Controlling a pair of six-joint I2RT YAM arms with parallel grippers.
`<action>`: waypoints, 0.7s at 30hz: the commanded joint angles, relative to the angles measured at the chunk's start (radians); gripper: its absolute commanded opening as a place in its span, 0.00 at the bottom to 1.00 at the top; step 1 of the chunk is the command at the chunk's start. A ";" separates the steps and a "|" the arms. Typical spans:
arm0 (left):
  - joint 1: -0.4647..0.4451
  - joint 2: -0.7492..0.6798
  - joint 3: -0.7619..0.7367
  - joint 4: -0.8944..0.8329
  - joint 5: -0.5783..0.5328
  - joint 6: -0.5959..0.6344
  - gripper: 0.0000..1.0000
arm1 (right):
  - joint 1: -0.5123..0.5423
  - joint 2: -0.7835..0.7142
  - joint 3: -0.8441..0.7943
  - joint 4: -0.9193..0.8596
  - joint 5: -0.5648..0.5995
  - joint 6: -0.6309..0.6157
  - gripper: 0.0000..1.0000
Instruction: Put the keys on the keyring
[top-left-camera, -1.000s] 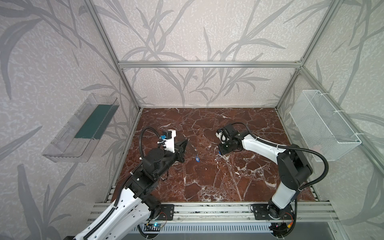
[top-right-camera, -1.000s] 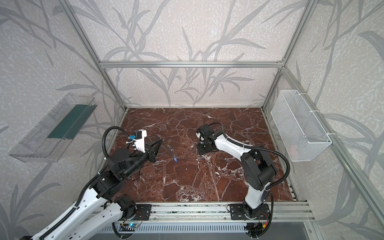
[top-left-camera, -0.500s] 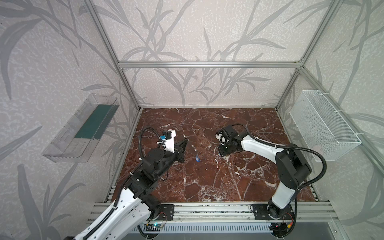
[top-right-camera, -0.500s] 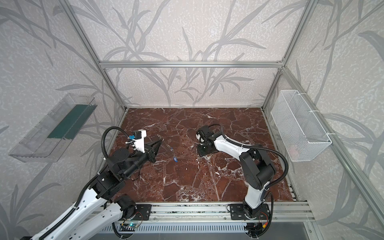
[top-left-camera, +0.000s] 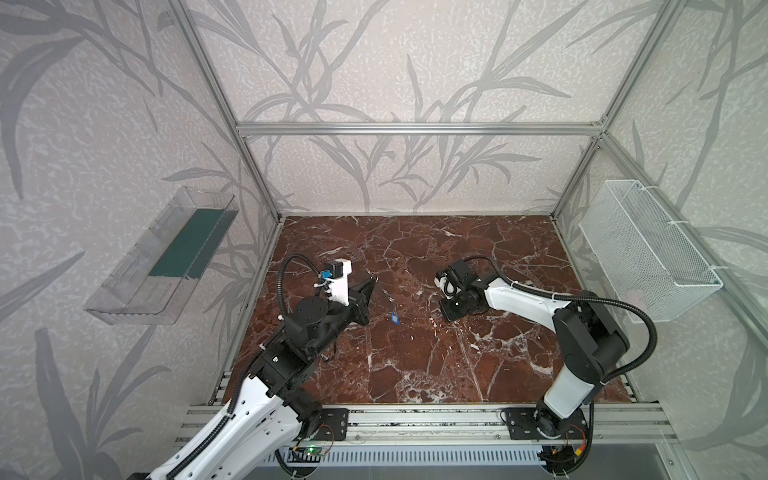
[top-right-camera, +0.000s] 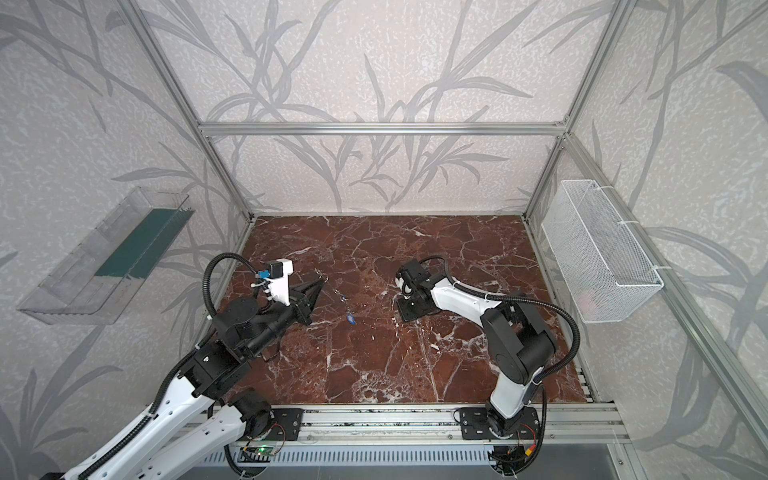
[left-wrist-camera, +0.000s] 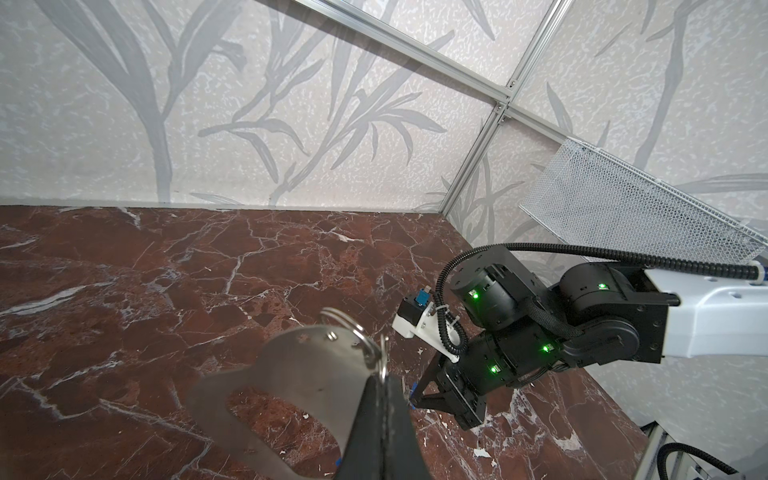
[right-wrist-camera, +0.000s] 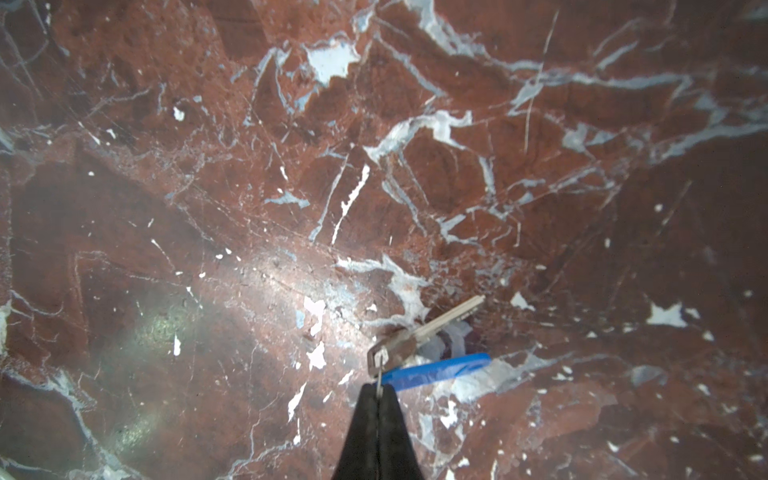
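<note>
1. Your left fingers (left-wrist-camera: 368, 428) are clamped on the flat grey keyring (left-wrist-camera: 307, 374). They hold it raised off the tabletop (top-left-camera: 415, 361), left of centre in both top views, probably so its edge holes stay reachable.
2. Your right fingers (right-wrist-camera: 365, 424) are pressed together, pinching the small ring of a key (right-wrist-camera: 436, 326) with a blue tag (right-wrist-camera: 436, 368), low over the tabletop right of centre.
3. A second tag (top-left-camera: 395, 318) shows between the arms. Whether it hangs or lies flat, I cannot tell.

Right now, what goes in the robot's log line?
left gripper: shut on keyring | right gripper: shut on key by its ring | blue tag: on key | step: key not yet on keyring
</note>
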 joint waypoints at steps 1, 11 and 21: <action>0.000 -0.009 -0.005 0.033 -0.003 -0.001 0.00 | 0.006 -0.064 -0.038 0.018 -0.009 0.027 0.00; 0.001 -0.010 -0.004 0.035 0.000 -0.002 0.00 | 0.013 -0.163 -0.218 0.086 -0.030 0.092 0.00; 0.000 -0.006 -0.003 0.036 0.004 -0.002 0.00 | 0.016 -0.205 -0.313 0.081 -0.055 0.126 0.00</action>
